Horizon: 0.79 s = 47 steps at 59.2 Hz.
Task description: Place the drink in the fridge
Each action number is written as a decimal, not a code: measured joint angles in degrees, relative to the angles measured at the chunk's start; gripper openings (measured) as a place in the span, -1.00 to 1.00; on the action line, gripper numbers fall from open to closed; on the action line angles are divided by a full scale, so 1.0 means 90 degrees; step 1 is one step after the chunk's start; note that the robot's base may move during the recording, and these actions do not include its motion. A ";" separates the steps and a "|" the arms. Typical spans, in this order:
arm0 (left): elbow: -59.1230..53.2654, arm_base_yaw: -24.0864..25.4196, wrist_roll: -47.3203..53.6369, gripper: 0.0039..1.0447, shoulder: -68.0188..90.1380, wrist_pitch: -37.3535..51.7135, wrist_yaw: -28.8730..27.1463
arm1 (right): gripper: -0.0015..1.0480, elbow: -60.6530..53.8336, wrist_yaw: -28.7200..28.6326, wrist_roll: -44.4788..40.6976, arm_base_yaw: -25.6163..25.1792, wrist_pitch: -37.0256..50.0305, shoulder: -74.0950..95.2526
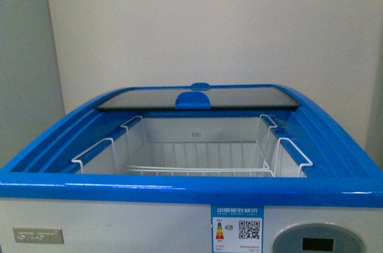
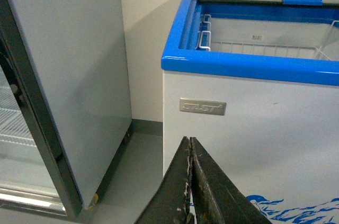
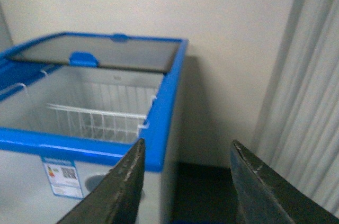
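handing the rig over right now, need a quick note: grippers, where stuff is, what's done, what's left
Left gripper: shut, holding nothing, low in front of the fridge.
Right gripper: open, empty, near the fridge's right front corner.
Fridge: lid slid to the back, opening clear, wire basket inside looks empty.
Drink: not visible in any view. The upright cabinet stands left of the fridge.
Done: fridge is open.
Left: find and grasp the drink, set it in the basket, probably close the lid.
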 joint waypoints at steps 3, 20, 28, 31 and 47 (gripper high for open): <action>0.0000 0.0000 0.0000 -0.96 0.0000 -0.0002 0.0007 | -0.37 -0.0442 0.0639 0.0029 0.0498 0.0080 -0.0131; 0.0002 0.0000 0.0002 -0.96 0.0000 -0.0005 0.0007 | -0.95 -0.1617 0.0976 0.0066 0.1052 0.0566 -0.0869; 0.0000 0.0000 0.0000 -0.96 0.0000 -0.0005 0.0007 | -0.95 -0.1965 0.0984 0.0070 0.1054 0.0680 -0.1073; 0.0000 0.0000 0.0000 -0.96 -0.0002 -0.0005 0.0007 | -0.95 -0.2040 0.0981 0.0068 0.1054 0.0707 -0.1127; 0.0000 0.0000 0.0002 -0.96 0.0000 -0.0005 0.0007 | -0.95 -0.2450 0.0981 0.0070 0.1054 0.0826 -0.1428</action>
